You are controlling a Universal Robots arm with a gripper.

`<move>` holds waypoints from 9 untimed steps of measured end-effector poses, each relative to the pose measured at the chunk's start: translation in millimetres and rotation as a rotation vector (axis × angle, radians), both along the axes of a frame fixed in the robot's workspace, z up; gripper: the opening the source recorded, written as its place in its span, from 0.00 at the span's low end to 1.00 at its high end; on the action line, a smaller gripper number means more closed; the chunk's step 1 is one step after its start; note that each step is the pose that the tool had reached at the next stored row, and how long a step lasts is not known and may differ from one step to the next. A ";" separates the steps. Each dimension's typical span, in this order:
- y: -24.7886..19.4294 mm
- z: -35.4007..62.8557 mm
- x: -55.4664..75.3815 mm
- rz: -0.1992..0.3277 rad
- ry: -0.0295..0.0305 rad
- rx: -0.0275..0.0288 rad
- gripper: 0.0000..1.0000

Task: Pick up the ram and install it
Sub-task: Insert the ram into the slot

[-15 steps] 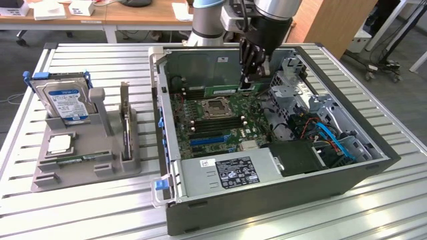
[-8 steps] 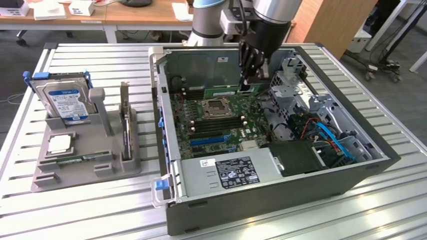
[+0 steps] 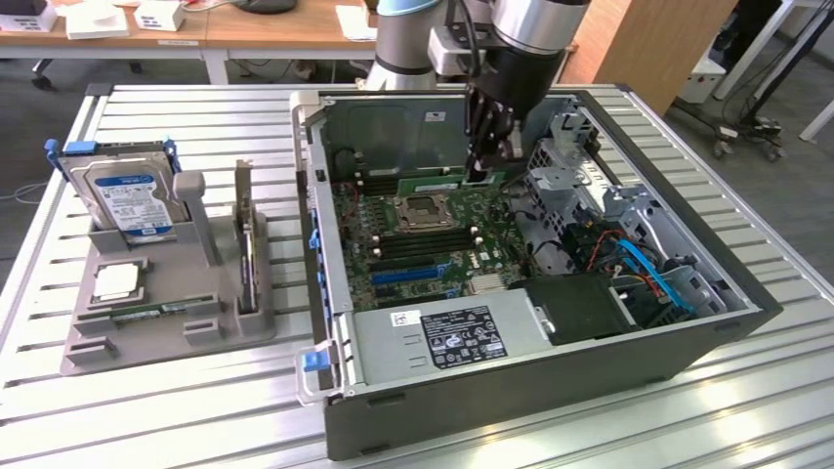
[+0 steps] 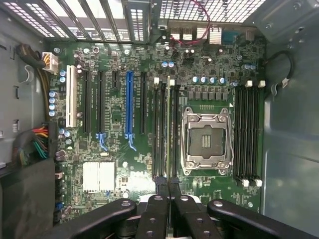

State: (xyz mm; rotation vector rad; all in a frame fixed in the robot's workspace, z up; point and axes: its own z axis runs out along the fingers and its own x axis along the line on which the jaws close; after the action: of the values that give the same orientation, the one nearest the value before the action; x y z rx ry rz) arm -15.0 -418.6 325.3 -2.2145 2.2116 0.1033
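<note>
The ram (image 3: 437, 181) is a thin green stick held on edge inside the open computer case (image 3: 729, 322). It is held up above the memory slots on the near side of the processor socket (image 3: 424, 210) in the exterior view. My gripper (image 3: 479, 174) reaches straight down into the case and is shut on the ram's end towards the exterior view's right. In the wrist view the ram (image 4: 168, 124) shows edge-on as a narrow line running away from my gripper (image 4: 168, 191). It lies along the dark slots beside the socket (image 4: 206, 139). It is not seated in a slot.
A grey holder (image 3: 170, 322) at the exterior view's left carries a blue-labelled hard drive (image 3: 124, 200) and an upright dark expansion card (image 3: 245, 244). Inside the case are the power supply (image 3: 443, 337), a drive cage (image 3: 573, 147) and blue cables (image 3: 651, 274). The case walls stand close around the arm.
</note>
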 end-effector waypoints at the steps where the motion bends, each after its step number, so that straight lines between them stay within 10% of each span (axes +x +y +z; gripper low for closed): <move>1: 0.0 -0.8 0.0 0.000 0.0000 0.0000 0.11; 9: 0.0 -7.4 -0.3 0.000 0.0000 0.0000 0.11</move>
State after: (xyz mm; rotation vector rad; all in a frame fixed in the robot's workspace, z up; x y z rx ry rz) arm -15.2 -418.5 317.9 -2.2144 2.2116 0.1033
